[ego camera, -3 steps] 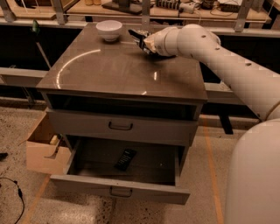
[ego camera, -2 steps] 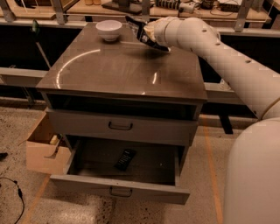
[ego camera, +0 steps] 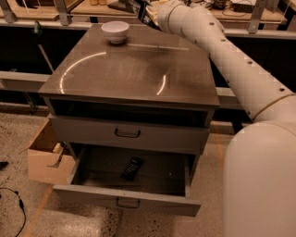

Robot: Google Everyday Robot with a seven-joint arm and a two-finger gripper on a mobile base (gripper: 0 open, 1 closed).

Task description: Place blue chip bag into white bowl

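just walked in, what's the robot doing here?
The robot's arm reaches across the grey cabinet top. Its gripper holds the blue chip bag in the air near the back edge, just right of the white bowl. The bag is not in the bowl yet. The bottom drawer is open, with a dark object inside.

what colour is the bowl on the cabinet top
Plain white bowl in the camera view; end effector holds the blue chip bag right of it.

claw above back edge of table, open air leftward to white bowl
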